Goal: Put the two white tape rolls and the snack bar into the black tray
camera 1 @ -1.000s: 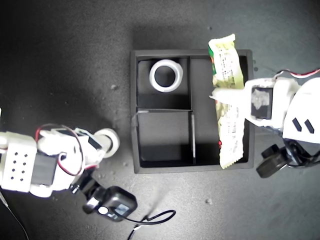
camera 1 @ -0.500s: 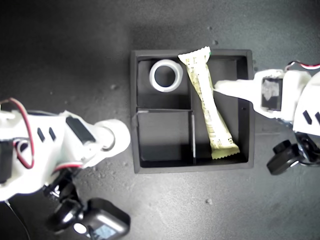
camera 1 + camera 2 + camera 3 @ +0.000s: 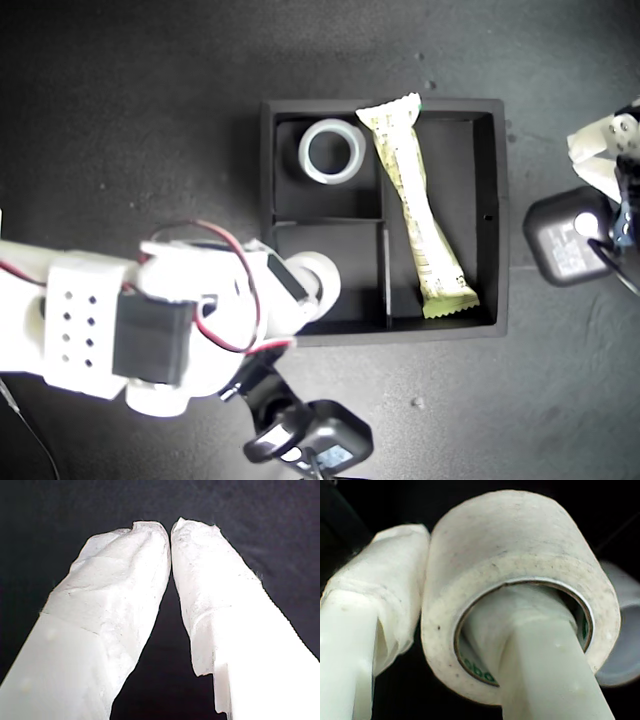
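The black tray point(image 3: 499, 200) sits mid-table. One white tape roll point(image 3: 332, 150) lies flat in its far small compartment. The snack bar point(image 3: 415, 210) rests slanted in the long compartment, its far end on the tray's wall. My second gripper point(image 3: 312, 285) point(image 3: 447, 585) is shut on the other white tape roll point(image 3: 318, 275) point(image 3: 520, 555), one finger through its hole, at the near small compartment's edge. My first gripper point(image 3: 171, 527) is shut on nothing above dark table. Only part of the first arm point(image 3: 600, 150) shows at the exterior view's right edge.
The second arm's white body point(image 3: 110, 330) covers the table on the exterior view's left, near the tray's front corner. Its black camera point(image 3: 325, 445) hangs below. The first arm's black camera point(image 3: 565, 235) sits just to the exterior view's right of the tray.
The first gripper let the snack bar go into the long compartment and drew back to the exterior view's right edge. The second arm carried its tape roll rightward to the tray.
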Robot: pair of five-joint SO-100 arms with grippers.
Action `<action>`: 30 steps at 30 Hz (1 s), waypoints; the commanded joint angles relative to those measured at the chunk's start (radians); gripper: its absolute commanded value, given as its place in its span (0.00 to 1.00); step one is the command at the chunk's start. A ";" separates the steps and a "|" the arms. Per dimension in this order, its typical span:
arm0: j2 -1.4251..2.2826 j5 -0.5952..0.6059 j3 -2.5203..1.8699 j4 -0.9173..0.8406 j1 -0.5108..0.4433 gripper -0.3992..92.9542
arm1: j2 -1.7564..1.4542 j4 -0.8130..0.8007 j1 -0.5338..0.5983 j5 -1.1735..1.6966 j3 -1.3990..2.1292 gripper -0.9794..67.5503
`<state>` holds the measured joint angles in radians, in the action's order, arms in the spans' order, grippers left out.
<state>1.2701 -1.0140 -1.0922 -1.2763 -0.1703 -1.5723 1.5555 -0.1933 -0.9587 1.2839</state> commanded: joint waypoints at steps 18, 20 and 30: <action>0.795 -0.147 -0.502 -0.212 0.087 0.01 | -0.566 -0.008 -0.026 -0.216 0.437 0.01; 1.014 -0.170 -0.719 -0.163 0.114 0.01 | -0.698 -0.041 -0.006 -0.282 0.581 0.01; 1.799 -0.344 -1.539 -0.009 0.067 0.00 | -1.356 -0.278 0.097 -0.561 1.325 0.01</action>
<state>2.8777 -1.3070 -2.4728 -1.3116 -0.0660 -2.7826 1.3223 -0.1212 -1.4650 2.4666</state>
